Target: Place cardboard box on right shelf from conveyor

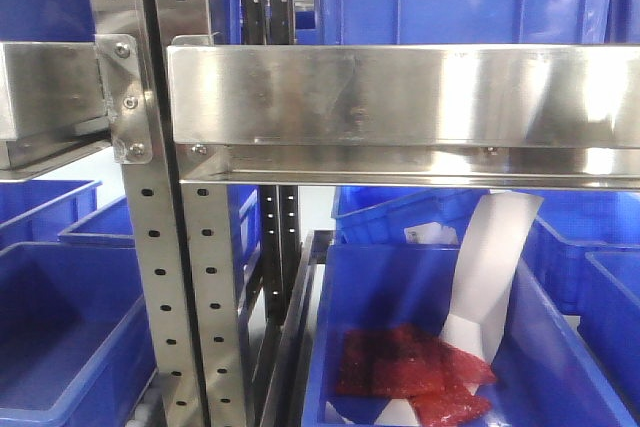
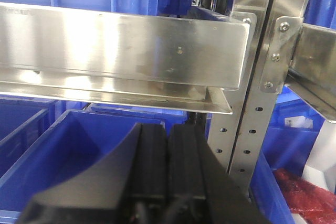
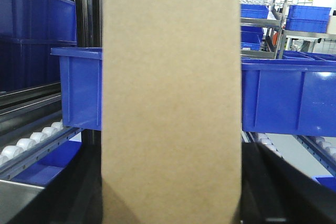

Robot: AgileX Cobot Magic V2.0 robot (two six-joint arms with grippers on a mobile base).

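Filling right wrist view, cardboard box [image 3: 171,93] clamped in right gripper [image 3: 173,184], left gripper [image 2: 167,137] closed.

A narrow tan cardboard box [image 3: 171,98] is held upright, and a shiny stainless-steel shelf [image 1: 400,97] is bolted to a perforated steel upright [image 1: 215,287].

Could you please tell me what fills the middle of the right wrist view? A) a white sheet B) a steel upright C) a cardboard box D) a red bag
C: the tan cardboard box stands across the middle, blue bins behind it.
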